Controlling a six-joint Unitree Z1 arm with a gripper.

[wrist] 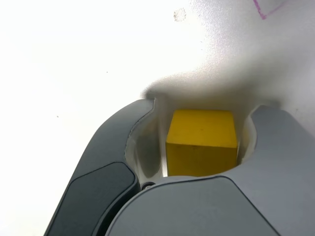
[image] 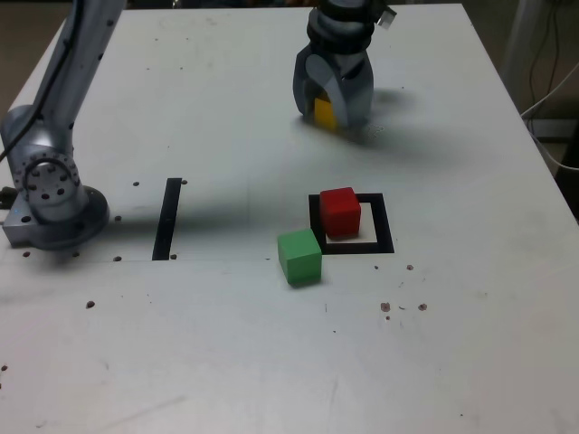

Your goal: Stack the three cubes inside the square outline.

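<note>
1. Yellow showed between the jaws: the yellow cube (image: 323, 112) sat on the tabletop (image: 452, 344) inside the gripper (image: 331, 116), at about twelve o'clock from the outline (image: 383, 226) and well apart from it.
2. In the wrist view the gripper (wrist: 202, 135) had one jaw against a side of the yellow cube (wrist: 201, 142), while a thin gap showed at the other side; whether the jaws were fully clamped on it, I could not tell.
3. The red cube (image: 340, 212) stood inside the outline, close to its nine o'clock edge.
4. The green cube (image: 299, 256) lay outside, at about seven o'clock from the red one, just beside the outline's corner.
5. A straight black tape strip (image: 167, 218) lay at nine o'clock from the outline, near the arm's base (image: 50, 203).
</note>
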